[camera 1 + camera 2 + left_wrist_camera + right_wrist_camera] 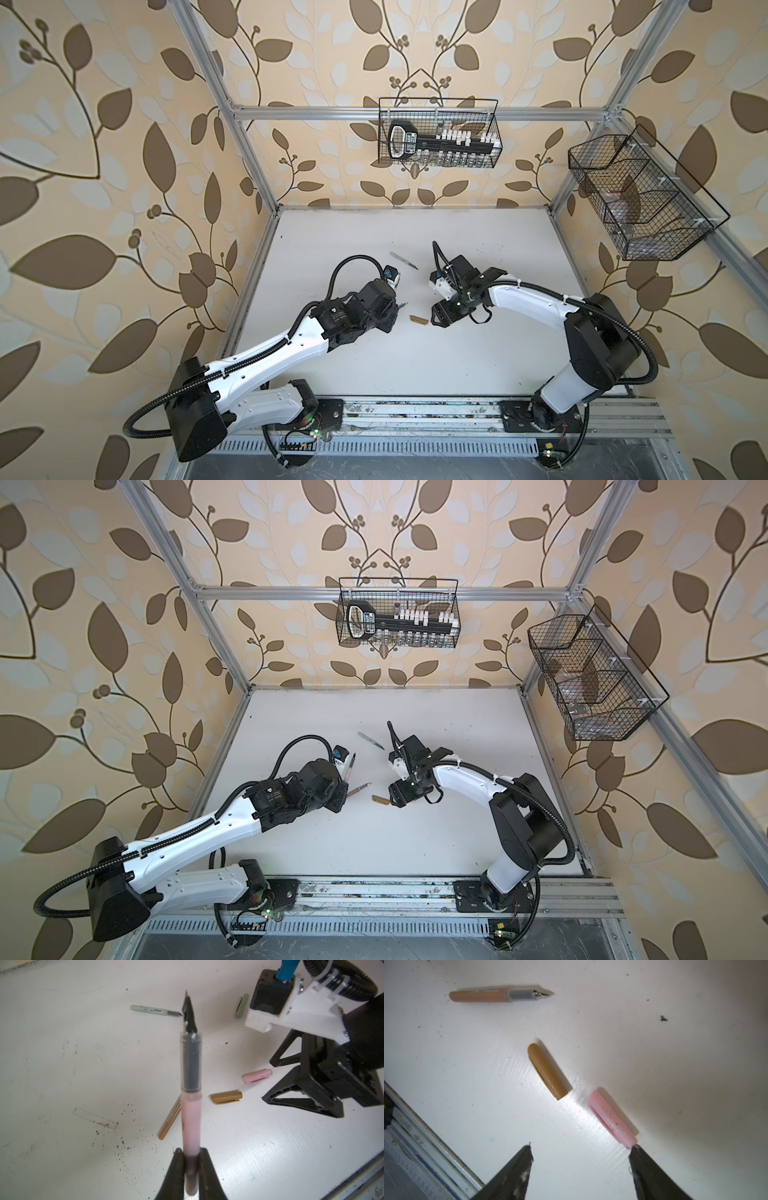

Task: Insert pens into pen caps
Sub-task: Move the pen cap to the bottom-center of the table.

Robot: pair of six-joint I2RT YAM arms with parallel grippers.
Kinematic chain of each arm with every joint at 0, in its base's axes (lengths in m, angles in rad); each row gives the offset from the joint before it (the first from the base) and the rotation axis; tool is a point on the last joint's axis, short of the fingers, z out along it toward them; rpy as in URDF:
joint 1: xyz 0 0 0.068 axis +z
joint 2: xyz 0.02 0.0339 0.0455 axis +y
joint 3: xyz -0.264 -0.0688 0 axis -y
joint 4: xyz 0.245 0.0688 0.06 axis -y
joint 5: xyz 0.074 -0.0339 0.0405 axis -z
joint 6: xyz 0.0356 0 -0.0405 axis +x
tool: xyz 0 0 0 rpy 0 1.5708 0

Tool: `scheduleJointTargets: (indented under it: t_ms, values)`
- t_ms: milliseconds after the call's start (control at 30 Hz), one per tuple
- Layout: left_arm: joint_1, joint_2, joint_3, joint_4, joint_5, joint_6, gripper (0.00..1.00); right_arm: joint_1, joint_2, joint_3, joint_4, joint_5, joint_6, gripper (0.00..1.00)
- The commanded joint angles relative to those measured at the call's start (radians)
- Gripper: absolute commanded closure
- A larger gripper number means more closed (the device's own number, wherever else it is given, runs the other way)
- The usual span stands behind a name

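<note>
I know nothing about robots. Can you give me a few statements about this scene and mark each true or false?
1. The left gripper holds the pink pen. True.
2. The brown cap sits on the brown pen. False: they lie apart on the table.
3. The right gripper is shut on the pink cap. False: its jaws stand open, and the cap lies on the table.
4. The green pen lies uncapped. True.

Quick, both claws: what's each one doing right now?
Left claw: shut on the pink pen.
Right claw: open, holding nothing; the pink cap lies just beside it.
</note>
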Motion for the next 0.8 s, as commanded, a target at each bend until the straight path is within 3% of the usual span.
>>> scheduleJointTargets:
  t_ms: [0, 300, 433, 767]
  values:
    - [-0.006, -0.007, 0.033, 0.014, 0.007, 0.011, 0.86, -0.026, 0.003, 0.005, -0.022, 0.031, 0.043, 0.30]
    - [-0.006, -0.019, 0.024, 0.003, -0.004, -0.004, 0.86, 0.077, 0.006, -0.047, 0.209, -0.050, 0.236, 0.25]
    - [-0.006, -0.028, 0.022, 0.008, 0.006, 0.000, 0.86, 0.078, 0.068, -0.012, 0.232, -0.027, 0.235, 0.24]
    - [-0.006, -0.038, 0.009, 0.026, 0.013, 0.001, 0.87, 0.083, 0.142, 0.011, 0.237, -0.106, 0.218, 0.24]
